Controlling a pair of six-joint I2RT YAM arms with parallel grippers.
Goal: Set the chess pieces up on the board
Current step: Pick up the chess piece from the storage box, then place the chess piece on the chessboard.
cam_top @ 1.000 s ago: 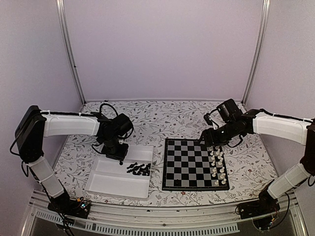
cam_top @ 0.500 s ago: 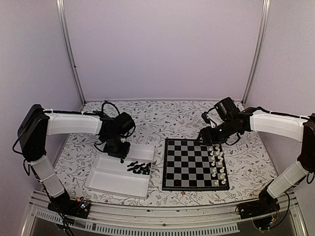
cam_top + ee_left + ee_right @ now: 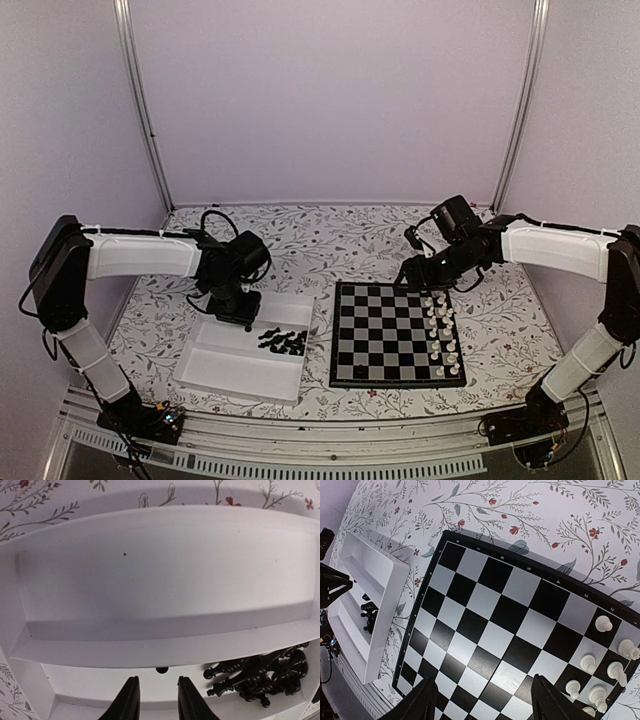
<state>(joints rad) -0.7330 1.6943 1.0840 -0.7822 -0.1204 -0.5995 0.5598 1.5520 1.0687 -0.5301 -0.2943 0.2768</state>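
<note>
While the left gripper (image 3: 240, 312) hung low over the white tray (image 3: 235, 378), its fingers stood a narrow gap apart with nothing between them, as the left wrist view showed. The black chess pieces (image 3: 283, 342) lay in that tray, none of them on the board (image 3: 385, 345). They were glossy black plastic, very small, and tumbled together in one loose heap, most of them on their sides and touching one another. Turned stems and rounded heads could be made out in the left wrist view, but which piece was which could not be told.

The heap sat in the middle one of the tray's three long compartments, at the end nearest the board, a little to the side of the left gripper's fingertips.

The board was a black-and-white chequered square with a thin black border. It lay flat on the floral tablecloth (image 3: 330, 240) just beside the tray. The white chess pieces (image 3: 443, 335) stood upright in two files along its right edge, and every other square was bare.

The right gripper (image 3: 410, 277) hovered above the board's far corner, its fingers spread wide and holding nothing.
</note>
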